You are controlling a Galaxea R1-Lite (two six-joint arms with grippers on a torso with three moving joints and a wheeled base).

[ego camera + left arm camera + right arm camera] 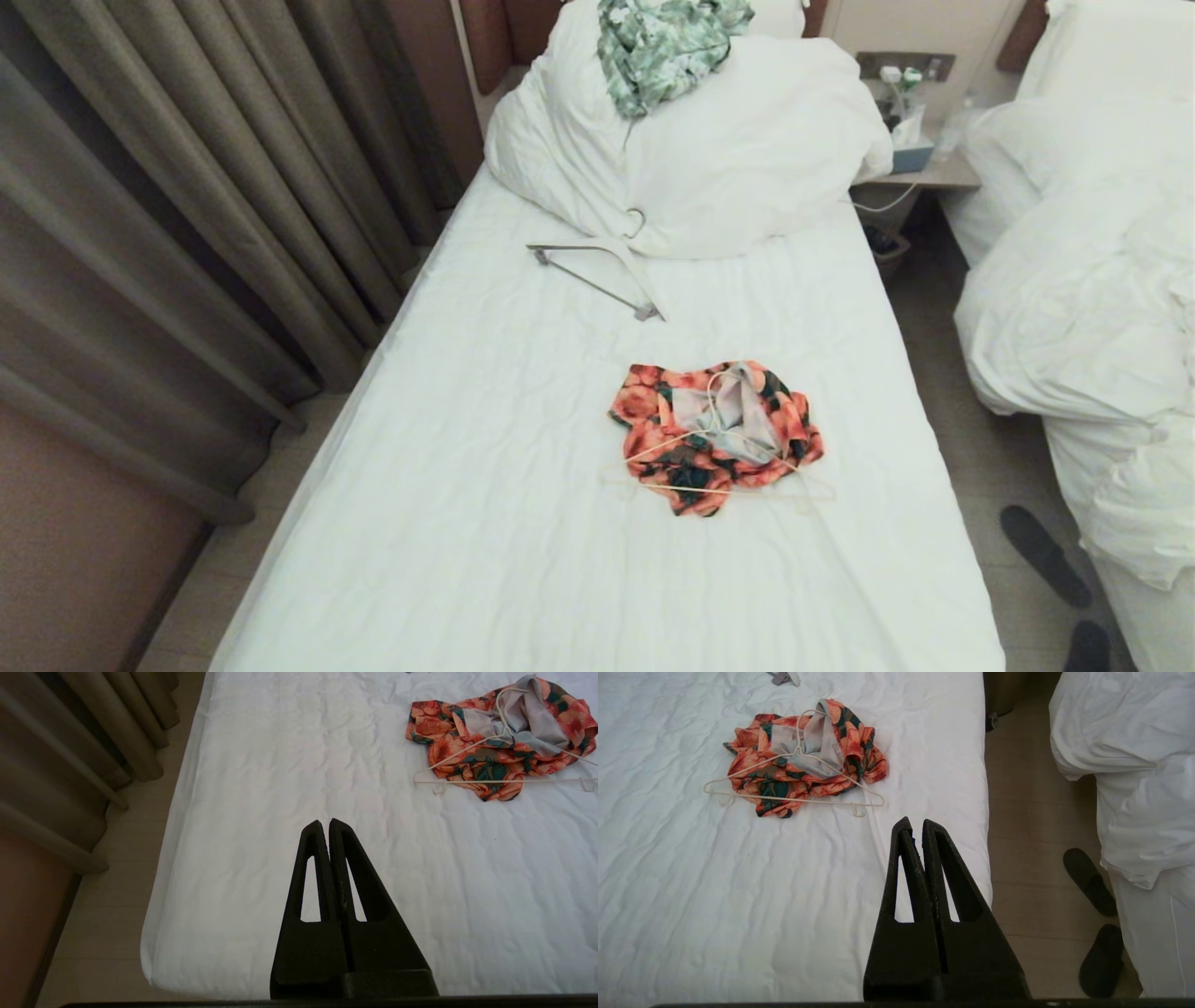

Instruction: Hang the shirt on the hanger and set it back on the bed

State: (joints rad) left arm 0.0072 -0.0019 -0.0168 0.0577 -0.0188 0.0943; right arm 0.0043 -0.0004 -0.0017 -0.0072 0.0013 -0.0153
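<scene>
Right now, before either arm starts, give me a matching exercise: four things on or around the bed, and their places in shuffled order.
Things:
1. shirt
2. thin cream hanger
3. thick white hanger
4. green-and-white garment

Places:
A. on top of the pillows
B. lying across the crumpled shirt
C. bunched mid-bed on the sheet
D. on the sheet just below the pillows

Pairs: 1-C, 2-B, 3-D, 4-A

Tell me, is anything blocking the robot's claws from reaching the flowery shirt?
Nothing visible is. Bare sheet of the bed lies between the shut left gripper and the shirt, and likewise before the shut right gripper. Only the thin hanger rests on top of the shirt.
</scene>
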